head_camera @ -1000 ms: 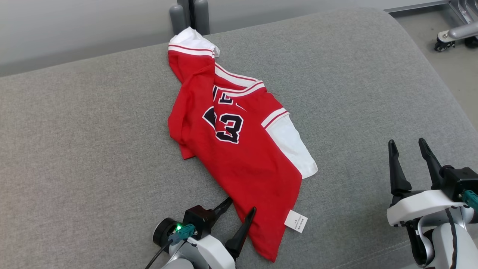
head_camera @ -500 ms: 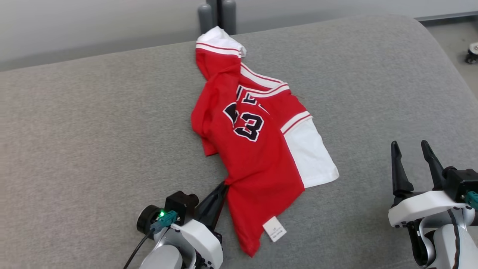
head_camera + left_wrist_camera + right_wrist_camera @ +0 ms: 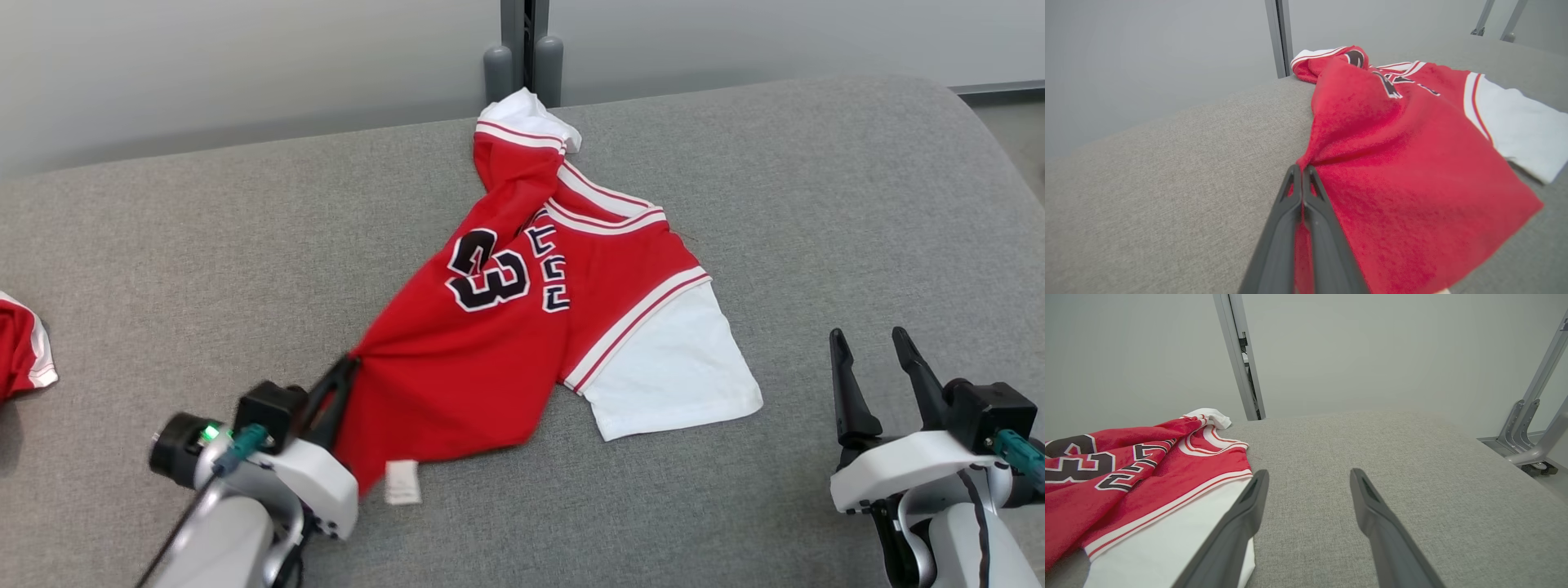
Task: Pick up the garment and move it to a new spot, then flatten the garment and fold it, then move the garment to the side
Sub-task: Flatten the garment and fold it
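Presently: one shirt [image 3: 522, 327], red with white sleeves and a dark number. It lies rumpled in the middle of the grey cushion [image 3: 163, 245], collar toward the far edge.

Left gripper [image 3: 347, 365]: fingers pressed together on the shirt's near hem, cloth bunched at the tips.

Right gripper [image 3: 866, 335]: fingers spread wide, holding nothing, near the white sleeve but apart from it.

Step in hand, by judgement: the flattening, by dragging the hem across the cushion.

Next move calls for a release of the hem, leaving the shirt on the cushion.

Also noted: a second red cloth [image 3: 20, 351] at the cushion's left edge.
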`<state>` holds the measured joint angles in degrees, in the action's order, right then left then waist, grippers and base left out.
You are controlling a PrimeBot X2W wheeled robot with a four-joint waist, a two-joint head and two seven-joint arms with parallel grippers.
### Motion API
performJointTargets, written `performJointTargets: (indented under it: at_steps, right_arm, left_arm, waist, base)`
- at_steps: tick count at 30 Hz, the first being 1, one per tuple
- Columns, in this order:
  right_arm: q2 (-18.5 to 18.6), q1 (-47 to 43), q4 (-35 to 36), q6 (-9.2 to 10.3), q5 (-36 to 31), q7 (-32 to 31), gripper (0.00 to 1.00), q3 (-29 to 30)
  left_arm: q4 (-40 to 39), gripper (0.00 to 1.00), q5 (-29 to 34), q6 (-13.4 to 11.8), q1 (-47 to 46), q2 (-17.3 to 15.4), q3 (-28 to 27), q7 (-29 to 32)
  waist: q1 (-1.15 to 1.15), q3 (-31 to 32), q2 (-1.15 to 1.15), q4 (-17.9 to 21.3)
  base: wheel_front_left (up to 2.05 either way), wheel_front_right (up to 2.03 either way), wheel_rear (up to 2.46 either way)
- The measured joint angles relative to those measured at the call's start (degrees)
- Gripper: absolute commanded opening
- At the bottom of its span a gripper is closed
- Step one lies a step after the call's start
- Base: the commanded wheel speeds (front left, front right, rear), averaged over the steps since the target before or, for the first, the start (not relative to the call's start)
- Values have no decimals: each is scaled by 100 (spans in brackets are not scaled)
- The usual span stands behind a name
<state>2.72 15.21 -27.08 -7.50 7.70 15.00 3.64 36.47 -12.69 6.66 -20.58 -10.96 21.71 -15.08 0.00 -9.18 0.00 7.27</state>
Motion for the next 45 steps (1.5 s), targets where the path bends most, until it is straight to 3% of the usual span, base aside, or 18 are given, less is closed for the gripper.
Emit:
performJointTargets:
  at_steps: [6,7,9,10,15,18,24,32,45]
  right_arm:
    - [2,-53,-32,0,-12,0,100,-21]
    - [1,-53,-34,0,-15,0,100,-33]
    - [1,-48,-44,0,-15,0,100,-62]
    - [1,-46,-55,0,-15,0,100,-77]
    - [2,-46,-76,0,-16,0,100,-114]
    - [3,-55,-33,0,-25,0,100,-131]
    - [2,-240,93,0,-51,0,100,-216]
    - [0,-429,145,0,-64,0,100,-229]
    - [1,-707,97,0,-30,0,100,-261]
  left_arm:
    - [213,0,283,-167,-448,-286,-270,-1]
    - [318,4,311,-174,-505,-304,-302,-1]
    - [564,49,354,-183,-602,-322,-331,-1]
    - [673,100,353,-196,-633,-315,-360,-1]
    - [740,100,266,-515,-644,-191,-711,-1]
    - [413,100,187,-833,-362,-49,-1065,-1]
    - [-471,100,142,-1162,523,349,-1717,-1]
    - [-1178,100,460,-1118,1384,658,-1996,-1]
    - [-1258,100,610,-943,1925,805,-1915,-1]
  waist:
    - [0,-57,0,21]
    - [0,-72,0,26]
    - [0,-97,0,41]
    - [0,-106,0,52]
    - [0,-75,0,55]
    - [0,2,0,8]
    - [0,212,0,-174]
    - [0,481,0,-504]
    - [0,814,0,-716]
  base:
    - [0,0,0]
    - [0,0,0]
    - [0,0,0]
    - [0,0,0]
    - [0,0,0]
    - [0,0,0]
    - [0,0,0]
    - [0,0,0]
    - [0,0,0]
